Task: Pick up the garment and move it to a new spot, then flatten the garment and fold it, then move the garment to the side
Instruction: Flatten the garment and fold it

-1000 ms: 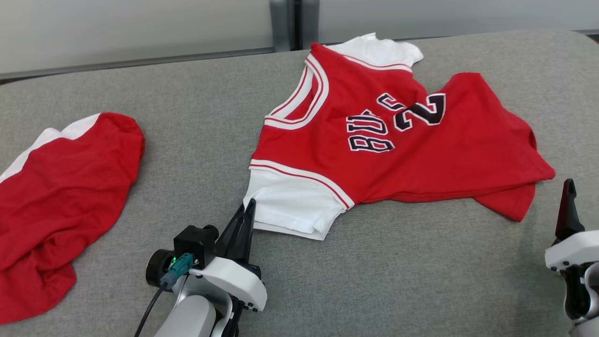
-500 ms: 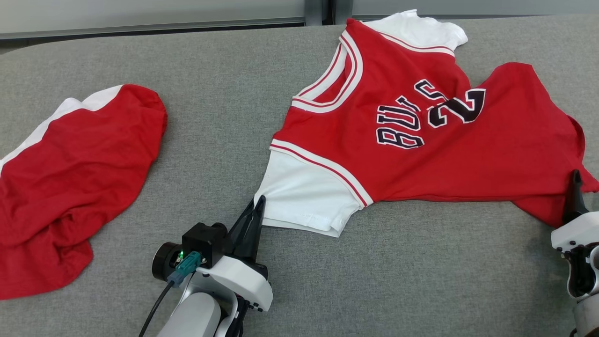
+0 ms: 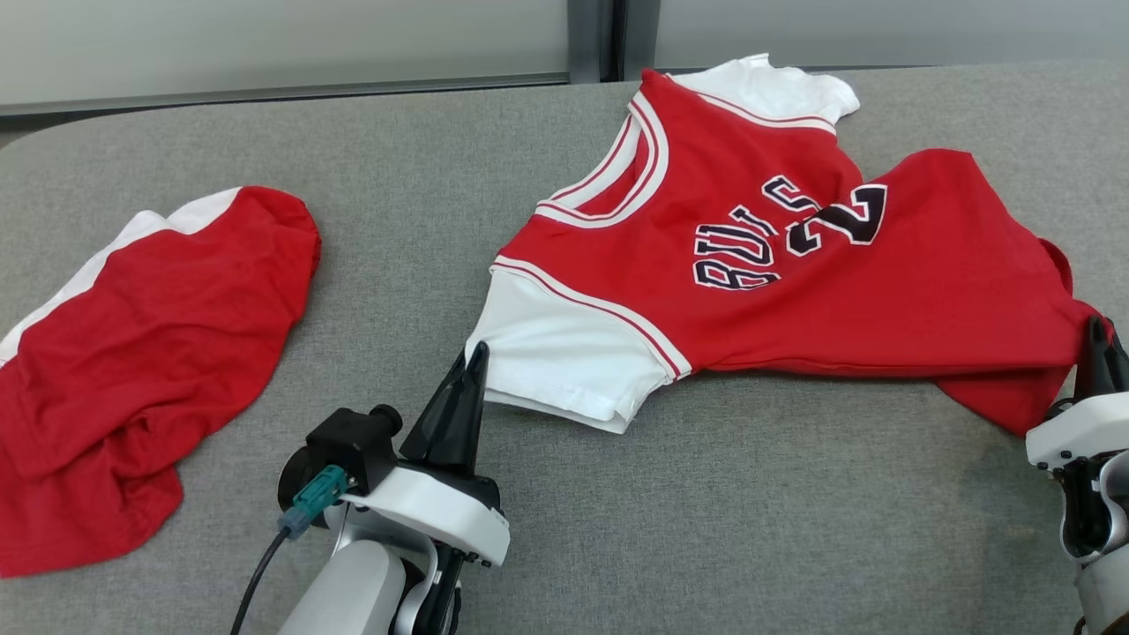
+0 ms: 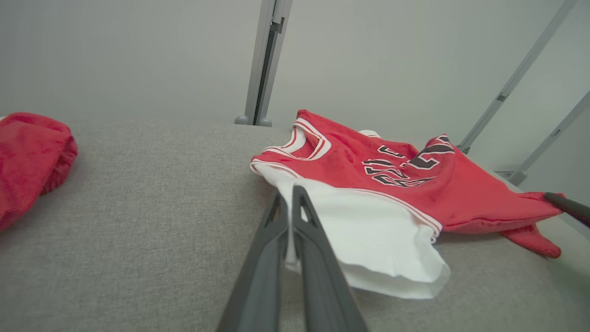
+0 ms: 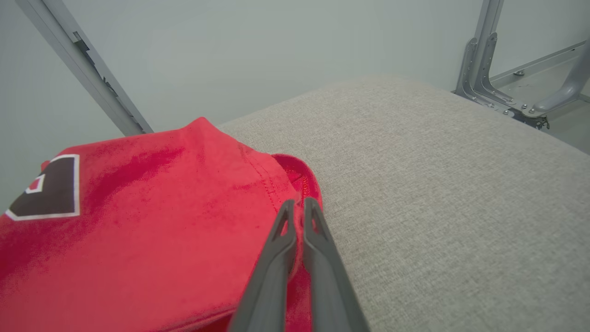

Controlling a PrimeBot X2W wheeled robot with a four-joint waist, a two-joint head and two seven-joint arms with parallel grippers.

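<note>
Lying spread on the grey fabric-covered tabletop [image 3: 723,529], the red basketball jersey [image 3: 882,300] occupies the centre and right of the surface, front side up. Its collar [image 3: 609,181] points left and far; its hem [image 3: 1005,397] points right. Dark, white-edged lettering [image 3: 781,242] runs across the chest. The cloth is not flat: a ridge crosses the body near the numeral, and the right end is bunched.

The far white sleeve [image 3: 776,88] lies at the far edge of the tabletop. The near white sleeve [image 3: 564,353] lies toward the robot, its layers slightly parted at the cuff.

The left end effector [image 3: 477,351] is closed, pinching the left corner of the near white sleeve; in the left wrist view white cloth sits between the two dark fingers [image 4: 309,230].

The right end effector [image 3: 1098,331] is closed on the right corner of the hem. In the right wrist view the fingertips meet at the stitched red edge, and that corner stands a little off the tabletop.

A second red garment [image 3: 150,353] with a white band lies crumpled at the left, well apart from the jersey. A metal post [image 4: 265,60] stands beyond the far edge.
</note>
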